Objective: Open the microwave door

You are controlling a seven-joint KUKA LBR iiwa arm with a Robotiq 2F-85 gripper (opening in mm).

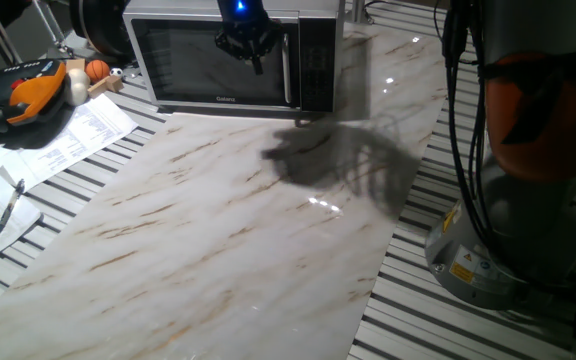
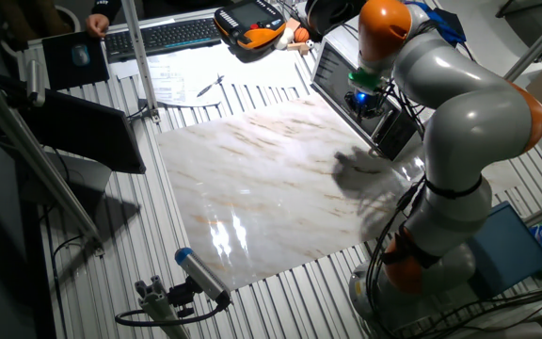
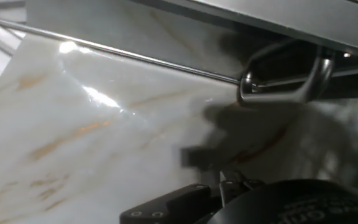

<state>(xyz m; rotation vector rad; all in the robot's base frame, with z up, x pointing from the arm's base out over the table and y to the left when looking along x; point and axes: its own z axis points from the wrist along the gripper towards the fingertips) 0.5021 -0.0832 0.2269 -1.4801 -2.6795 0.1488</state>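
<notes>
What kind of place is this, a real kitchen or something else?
Most likely a robotics lab, not a kitchen. The microwave sits on a marble-look board laid over a slatted metal workbench, with a keyboard and a robot teach pendant behind it.

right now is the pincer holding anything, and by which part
Nothing is held: the black pincer hangs before the silver-framed dark glass microwave door, clear of its vertical silver bar handle.

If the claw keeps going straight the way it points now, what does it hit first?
Most likely the marble-look board in front of the microwave. The black two-finger claw hangs above it, and the hand view looks down at the board. How close it is remains unclear.
</notes>
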